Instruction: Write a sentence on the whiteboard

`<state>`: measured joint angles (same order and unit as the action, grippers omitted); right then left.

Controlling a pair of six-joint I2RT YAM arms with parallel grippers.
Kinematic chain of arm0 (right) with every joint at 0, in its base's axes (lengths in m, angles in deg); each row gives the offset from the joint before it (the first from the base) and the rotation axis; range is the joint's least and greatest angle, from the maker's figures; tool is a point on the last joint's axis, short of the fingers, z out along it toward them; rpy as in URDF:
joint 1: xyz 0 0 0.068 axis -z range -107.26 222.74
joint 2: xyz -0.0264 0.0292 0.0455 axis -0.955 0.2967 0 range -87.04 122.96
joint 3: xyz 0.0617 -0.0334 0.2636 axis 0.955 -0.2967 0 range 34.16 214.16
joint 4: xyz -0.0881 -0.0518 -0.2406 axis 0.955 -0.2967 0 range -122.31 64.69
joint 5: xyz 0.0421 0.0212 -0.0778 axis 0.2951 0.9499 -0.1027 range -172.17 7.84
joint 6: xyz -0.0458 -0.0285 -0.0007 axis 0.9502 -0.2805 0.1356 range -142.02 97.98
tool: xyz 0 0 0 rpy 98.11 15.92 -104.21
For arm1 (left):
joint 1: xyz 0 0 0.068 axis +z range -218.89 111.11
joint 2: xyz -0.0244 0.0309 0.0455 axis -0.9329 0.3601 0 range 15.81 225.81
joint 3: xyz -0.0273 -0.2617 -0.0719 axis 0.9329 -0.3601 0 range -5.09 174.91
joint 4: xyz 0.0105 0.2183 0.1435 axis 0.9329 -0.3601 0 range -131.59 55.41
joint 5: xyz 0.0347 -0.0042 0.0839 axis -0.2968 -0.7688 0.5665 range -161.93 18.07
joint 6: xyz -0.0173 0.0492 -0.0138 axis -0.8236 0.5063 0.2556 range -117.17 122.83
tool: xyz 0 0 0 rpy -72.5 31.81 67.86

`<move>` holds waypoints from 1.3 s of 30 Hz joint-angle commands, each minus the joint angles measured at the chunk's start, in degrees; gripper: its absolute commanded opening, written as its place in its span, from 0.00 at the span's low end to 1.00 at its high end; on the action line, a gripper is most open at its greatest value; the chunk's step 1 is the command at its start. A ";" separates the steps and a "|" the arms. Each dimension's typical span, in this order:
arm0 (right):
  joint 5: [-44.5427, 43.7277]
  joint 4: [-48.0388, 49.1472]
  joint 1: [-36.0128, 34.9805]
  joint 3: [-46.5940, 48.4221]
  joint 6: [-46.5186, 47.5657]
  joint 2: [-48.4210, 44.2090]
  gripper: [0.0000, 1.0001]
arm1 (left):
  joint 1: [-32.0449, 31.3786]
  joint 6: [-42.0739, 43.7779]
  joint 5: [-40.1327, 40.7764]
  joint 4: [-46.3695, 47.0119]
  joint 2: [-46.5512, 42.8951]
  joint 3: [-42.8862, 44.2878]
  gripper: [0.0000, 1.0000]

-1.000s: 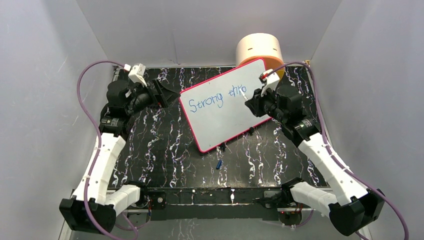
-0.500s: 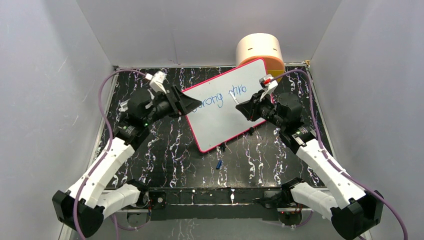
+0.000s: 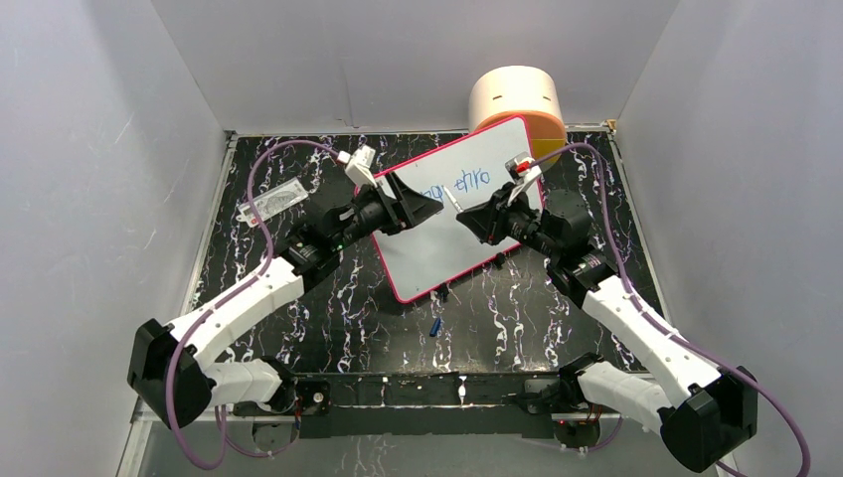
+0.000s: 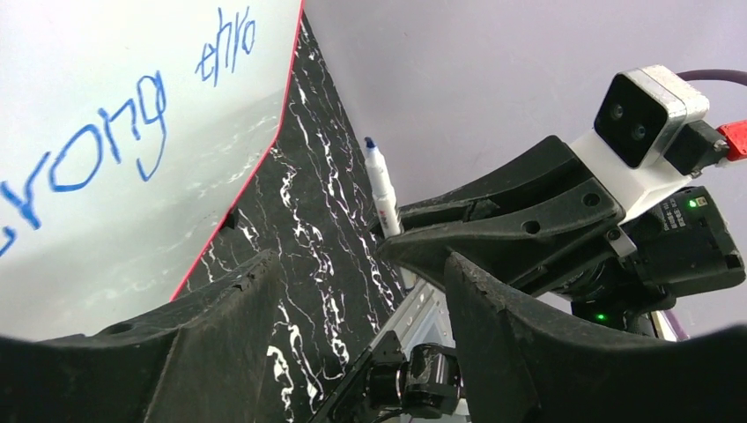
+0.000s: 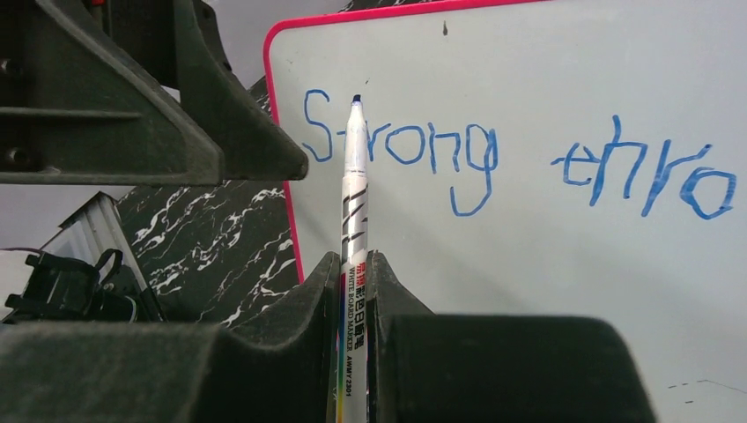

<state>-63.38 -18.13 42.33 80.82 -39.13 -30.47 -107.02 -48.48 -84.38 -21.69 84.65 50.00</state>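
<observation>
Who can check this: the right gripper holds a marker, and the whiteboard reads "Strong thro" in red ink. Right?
Not quite: the ink is blue, not red. The right wrist view shows the sentence in blue on the whiteboard, reading "Strong thro", with the right gripper shut on the marker.

Bright, even light, soft shadows.
Close under my lens the right fingers [image 5: 511, 370] go soft and dark; whiteboard [image 5: 546, 282] ahead of them reads sharp.
</observation>
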 commanded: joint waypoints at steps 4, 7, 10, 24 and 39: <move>0.07 5.92 -1.79 -0.01 -0.44 0.26 0.00 | -2.85 -3.31 4.96 9.96 2.44 -0.33 0.61; -0.09 6.32 -2.24 0.02 -0.17 0.14 0.00 | -3.26 -4.19 6.08 10.93 3.62 -0.27 0.56; -0.66 6.43 -2.67 -0.05 0.10 -0.16 0.00 | -3.77 -4.86 6.71 11.57 5.08 0.02 0.52; -0.69 10.31 -3.42 -0.68 -1.60 1.03 0.00 | -5.29 -10.48 10.17 14.70 6.63 -0.83 0.12; -6.64 24.30 -3.42 -8.44 -15.85 0.05 0.42 | -5.29 -23.49 18.98 18.95 2.61 -6.15 0.00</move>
<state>-66.70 -2.88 38.92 74.59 -49.79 -28.24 -112.24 -67.76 -69.65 -5.03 89.90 43.93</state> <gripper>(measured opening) 0.382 0.077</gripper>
